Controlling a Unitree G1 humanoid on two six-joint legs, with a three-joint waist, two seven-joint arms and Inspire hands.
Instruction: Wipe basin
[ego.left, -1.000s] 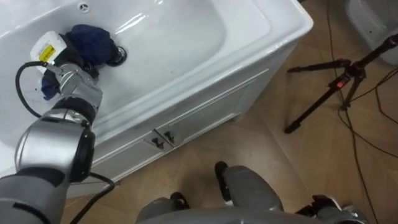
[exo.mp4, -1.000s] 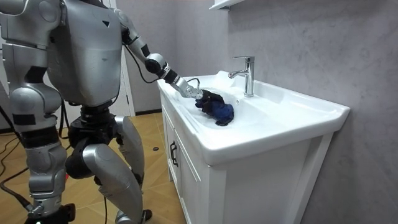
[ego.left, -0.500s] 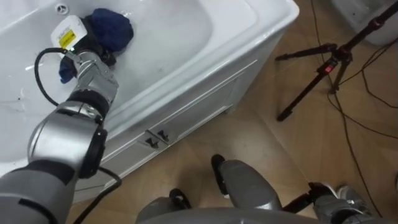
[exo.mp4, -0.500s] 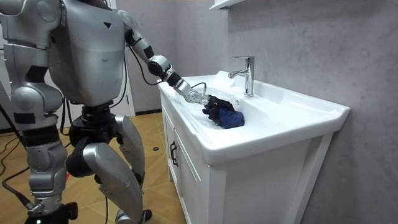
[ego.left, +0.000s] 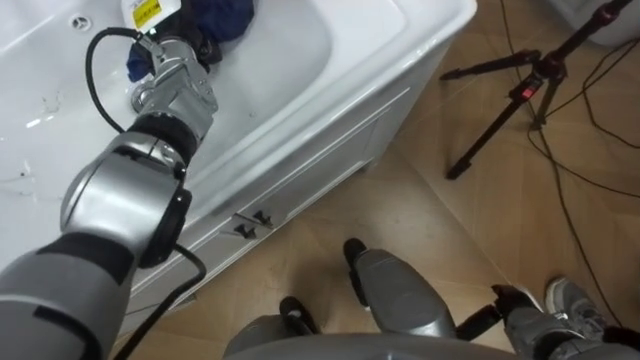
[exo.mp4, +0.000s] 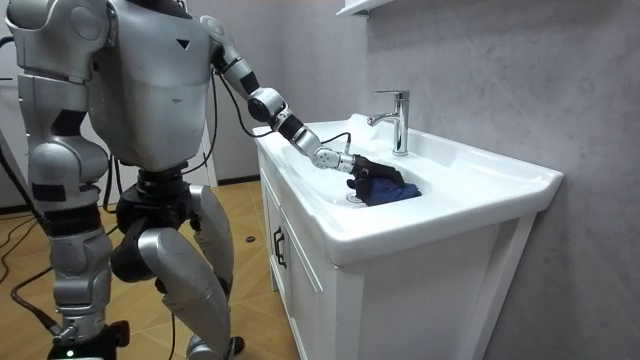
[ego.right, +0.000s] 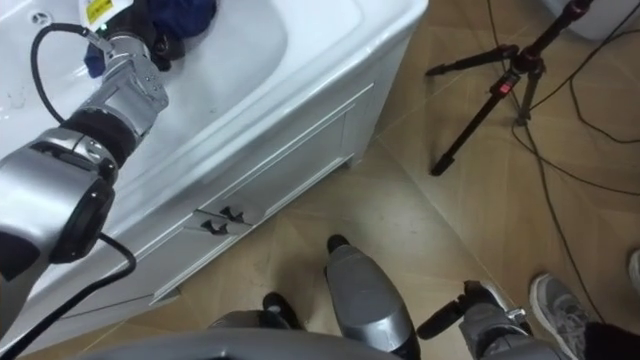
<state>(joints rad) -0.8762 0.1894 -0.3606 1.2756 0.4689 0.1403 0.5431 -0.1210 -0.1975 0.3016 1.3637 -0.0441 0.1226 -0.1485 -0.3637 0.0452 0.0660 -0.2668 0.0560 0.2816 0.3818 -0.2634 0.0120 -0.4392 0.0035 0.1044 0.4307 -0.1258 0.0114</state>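
Observation:
A white basin (exo.mp4: 480, 180) sits on a white cabinet, and I stand at its front. My left arm reaches into the bowl. My left hand (exo.mp4: 360, 167) (ego.left: 172, 45) rests on a dark blue cloth (exo.mp4: 392, 188) (ego.left: 222, 14) (ego.right: 182, 14) and its dark fingers curl into the cloth. A blue fold hangs out on the hand's near side. The cloth lies on the bowl's floor beside the drain, below the chrome tap (exo.mp4: 398, 120). My right hand (exo.mp4: 88, 328) hangs low at my side.
The cabinet doors have small dark handles (ego.left: 250, 222). A black tripod (ego.left: 520, 95) stands on the wooden floor to my right, with cables around it. A person's shoe (ego.right: 560, 300) shows at the lower right. A grey wall backs the basin.
My left hand has slid the blue cloth along the bowl, toward the room view's right and past the drain. My left arm has stretched further out. The head camera has shifted too.

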